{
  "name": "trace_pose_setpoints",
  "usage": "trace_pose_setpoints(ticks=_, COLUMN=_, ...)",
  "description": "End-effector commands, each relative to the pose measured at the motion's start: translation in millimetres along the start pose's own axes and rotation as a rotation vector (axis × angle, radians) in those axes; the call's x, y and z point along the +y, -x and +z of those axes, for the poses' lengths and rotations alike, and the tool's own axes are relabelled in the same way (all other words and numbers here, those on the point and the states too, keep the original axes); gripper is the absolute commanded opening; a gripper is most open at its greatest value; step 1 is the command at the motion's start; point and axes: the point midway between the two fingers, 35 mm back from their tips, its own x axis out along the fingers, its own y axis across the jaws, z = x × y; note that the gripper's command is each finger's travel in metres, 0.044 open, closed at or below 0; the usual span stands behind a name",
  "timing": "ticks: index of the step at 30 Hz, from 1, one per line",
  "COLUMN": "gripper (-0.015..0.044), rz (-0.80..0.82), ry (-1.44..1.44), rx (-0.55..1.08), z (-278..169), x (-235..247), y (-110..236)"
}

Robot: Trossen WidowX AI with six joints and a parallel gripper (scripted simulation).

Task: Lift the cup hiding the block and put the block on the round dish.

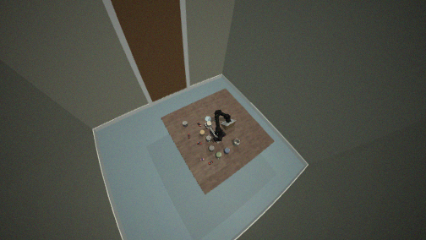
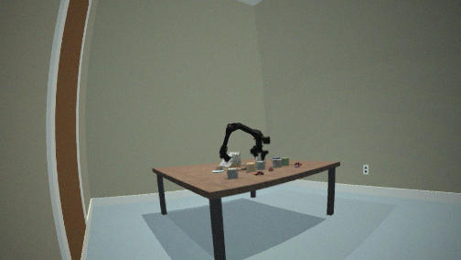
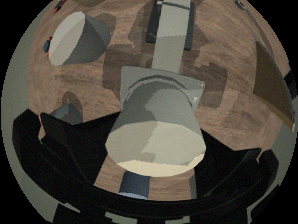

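In the wrist view my gripper (image 3: pixel 157 121) is shut on a pale grey cup (image 3: pixel 156 119) that stands upside down on the near end of the balance beam (image 3: pixel 177 26). The dark fingers sit on both sides of the cup. The beam runs away from the cup over its dark base. The far end of the beam and the second cup are not clear in this view. No block shows. In the exterior view the gripper (image 2: pixel 257 155) is low over the cup (image 2: pixel 261 165) on the wooden table (image 2: pixel 206 180). The views are too small to pick out the round dish.
Another grey cup (image 3: pixel 75 36) stands on the table at the left in the wrist view. Several other cups, among them one (image 2: pixel 232 173) near the front, and small red items (image 2: pixel 260 173) are scattered on the table. The arm (image 1: pixel 218 122) stands near the table's middle.
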Motion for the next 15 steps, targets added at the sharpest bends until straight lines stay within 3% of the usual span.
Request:
trace_pose_setpoints(ticks=1, gripper=0.0072, rz=0.004, ry=-0.001, rx=0.003, z=-1, x=2, y=5)
trace_pose_setpoints(ticks=4, gripper=0.0, rz=0.004, ry=-0.001, rx=0.003, z=-2, x=2, y=9)
trace_pose_setpoints(ticks=15, gripper=0.0, rz=0.005, ry=0.0, rx=0.005, z=-3, x=4, y=23)
